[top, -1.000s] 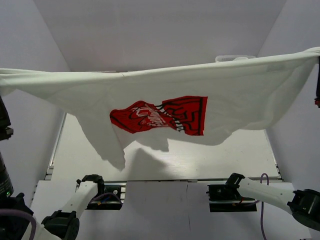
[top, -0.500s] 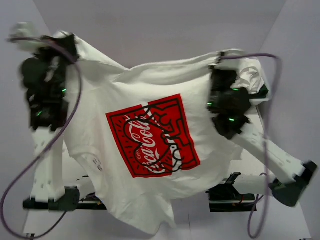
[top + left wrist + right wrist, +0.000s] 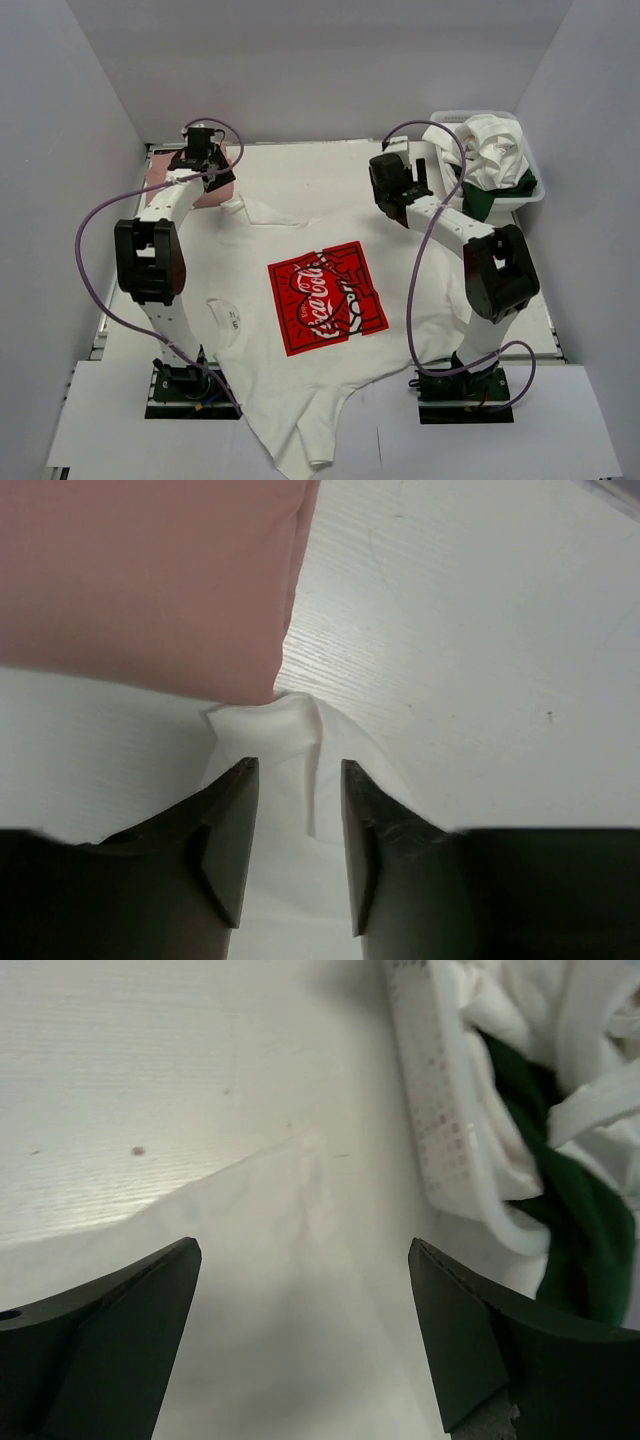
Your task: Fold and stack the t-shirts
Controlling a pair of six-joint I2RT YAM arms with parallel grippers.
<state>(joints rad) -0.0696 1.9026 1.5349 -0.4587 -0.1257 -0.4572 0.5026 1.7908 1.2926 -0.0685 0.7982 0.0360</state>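
The large white t-shirt with the red Coca-Cola print (image 3: 325,297) lies spread flat on the table, print up. My left gripper (image 3: 210,178) stands at its far-left corner beside the folded salmon-pink t-shirt (image 3: 157,172). In the left wrist view that gripper (image 3: 300,780) is open over a puckered white corner (image 3: 270,730), and the pink t-shirt (image 3: 150,570) lies just beyond. My right gripper (image 3: 398,205) is at the shirt's far-right corner. In the right wrist view it (image 3: 305,1250) is wide open above flat white cloth (image 3: 290,1290), gripping nothing.
A white mesh basket (image 3: 525,195) stands at the back right, close to my right gripper, with crumpled white (image 3: 490,145) and dark green t-shirts (image 3: 560,1200) in it. Its wall (image 3: 430,1110) is just right of the right fingers. White walls close in both sides.
The white t-shirt was stretched in the air between both shut grippers. It has come down flat on the table, and both grippers have opened and let go.
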